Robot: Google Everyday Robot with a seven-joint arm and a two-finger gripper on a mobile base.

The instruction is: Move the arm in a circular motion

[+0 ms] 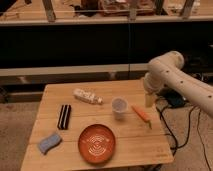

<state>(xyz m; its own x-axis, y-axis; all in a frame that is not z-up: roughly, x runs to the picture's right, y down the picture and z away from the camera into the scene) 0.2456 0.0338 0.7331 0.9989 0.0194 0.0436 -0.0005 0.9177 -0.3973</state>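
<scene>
Lying farthest left of the gripper [149, 98]: a blue sponge [49, 142]; nearer, a black bar [64, 116], a tipped white bottle [87, 96], an orange plate [97, 143], a clear cup [119, 106]; an orange stick [141, 114] just beside it; the gripper hangs over the wooden table [142, 147] at its right edge, open or closed I cannot tell; the arm [172, 75] bends away rightward.

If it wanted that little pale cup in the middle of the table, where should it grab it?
Probably across the cup just below its rim, coming straight down from above: it stands upright, round, mouth up, with nothing touching it. The gripper hangs at the end of the arm, to the right of the cup, near the right edge of the table, past the orange stick.
</scene>
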